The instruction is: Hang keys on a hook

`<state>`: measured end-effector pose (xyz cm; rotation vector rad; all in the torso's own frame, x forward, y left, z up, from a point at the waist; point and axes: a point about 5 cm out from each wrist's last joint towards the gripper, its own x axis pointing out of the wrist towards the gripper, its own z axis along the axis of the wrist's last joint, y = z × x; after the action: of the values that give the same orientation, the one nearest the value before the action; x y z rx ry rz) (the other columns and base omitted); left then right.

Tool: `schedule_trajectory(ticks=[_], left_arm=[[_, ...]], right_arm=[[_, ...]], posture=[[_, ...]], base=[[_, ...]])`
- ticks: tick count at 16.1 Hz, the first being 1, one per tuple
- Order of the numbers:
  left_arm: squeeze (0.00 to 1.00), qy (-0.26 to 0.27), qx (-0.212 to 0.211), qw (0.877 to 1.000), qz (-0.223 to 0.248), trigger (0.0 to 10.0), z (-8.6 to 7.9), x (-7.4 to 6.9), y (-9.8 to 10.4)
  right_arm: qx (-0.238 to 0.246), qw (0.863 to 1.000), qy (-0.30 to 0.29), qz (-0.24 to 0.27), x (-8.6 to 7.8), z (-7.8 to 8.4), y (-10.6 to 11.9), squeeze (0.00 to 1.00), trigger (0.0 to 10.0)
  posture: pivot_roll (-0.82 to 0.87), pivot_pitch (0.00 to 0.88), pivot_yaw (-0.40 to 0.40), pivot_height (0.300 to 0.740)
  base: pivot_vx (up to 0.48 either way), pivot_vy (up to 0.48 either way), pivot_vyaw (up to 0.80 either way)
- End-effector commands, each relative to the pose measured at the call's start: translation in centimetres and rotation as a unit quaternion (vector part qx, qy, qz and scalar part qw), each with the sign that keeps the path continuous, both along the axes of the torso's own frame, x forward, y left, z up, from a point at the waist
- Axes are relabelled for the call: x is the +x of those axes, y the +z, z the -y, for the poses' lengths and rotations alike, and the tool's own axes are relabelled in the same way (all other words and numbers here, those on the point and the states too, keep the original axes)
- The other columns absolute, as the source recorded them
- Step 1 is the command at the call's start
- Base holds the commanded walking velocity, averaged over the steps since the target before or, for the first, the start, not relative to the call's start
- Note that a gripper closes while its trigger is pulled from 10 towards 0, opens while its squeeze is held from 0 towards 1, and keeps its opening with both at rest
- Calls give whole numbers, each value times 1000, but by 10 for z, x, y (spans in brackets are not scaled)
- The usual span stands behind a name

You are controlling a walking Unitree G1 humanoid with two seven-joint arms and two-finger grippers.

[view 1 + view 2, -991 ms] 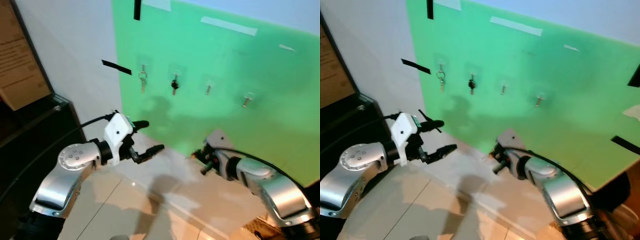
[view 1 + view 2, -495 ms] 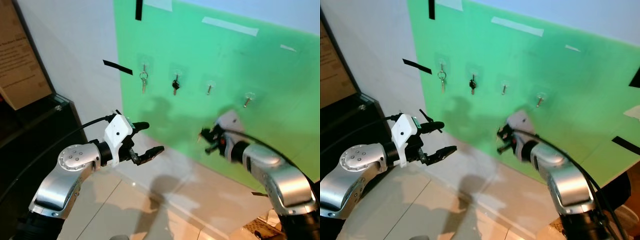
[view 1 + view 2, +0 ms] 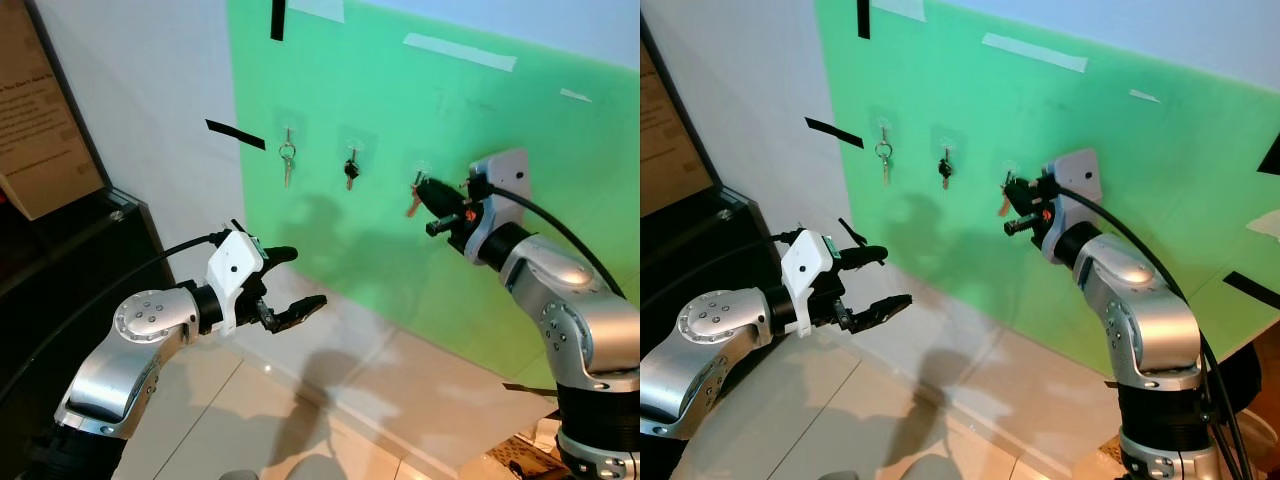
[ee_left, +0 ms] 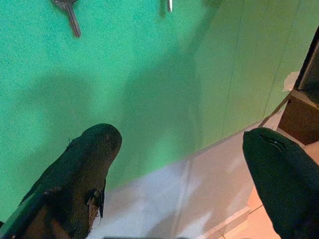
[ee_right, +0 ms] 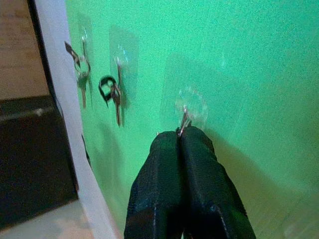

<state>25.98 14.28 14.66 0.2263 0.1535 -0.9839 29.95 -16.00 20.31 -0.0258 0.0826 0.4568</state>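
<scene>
Right gripper, fingers pressed together on a small key, holds it at the third hook on the green board. Two hooks toward the board's left edge already carry keys. Seating this one remains. Left gripper hovers spread, low.
</scene>
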Motion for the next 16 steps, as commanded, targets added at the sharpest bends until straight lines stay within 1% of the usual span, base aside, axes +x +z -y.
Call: schedule_trajectory(ticks=[1, 3, 5, 9, 14, 16], left_arm=[[0, -10, 3, 1000, 3, 10000, 3, -1, 2], [0, -11, 2, 1000, 2, 10000, 4, -2, 2], [0, -12, 2, 1000, 1, 10000, 4, -3, 1], [0, -12, 1, 1000, 0, 10000, 4, -3, 1], [0, -16, 3, 1000, 0, 10000, 3, -4, 1], [0, -15, 3, 1000, 0, 10000, 3, -4, 2]], right_arm=[[10, 1000, -6, 12, 0, 3, 8, 0, 10000], [13, 1000, -2, 2, -1, 2, 7, 0, 10000], [2, 999, 25, -36, -5, -5, -5, 0, 10000], [12, 999, 25, -41, -5, -8, -6, 0, 10000], [72, 996, 35, -24, -2, -12, 3, 0, 10000], [78, 996, 34, -25, 1, -13, 3, 0, 10000]], posture=[[32, 0, -73, 740], [33, 0, -76, 740], [36, 0, -79, 740], [38, 0, -81, 740], [47, 0, -85, 740], [54, 0, -92, 740]], base=[[0, 0, 0], [0, 0, 0], [0, 0, 0], [0, 0, 0], [0, 0, 0], [0, 0, 0]])
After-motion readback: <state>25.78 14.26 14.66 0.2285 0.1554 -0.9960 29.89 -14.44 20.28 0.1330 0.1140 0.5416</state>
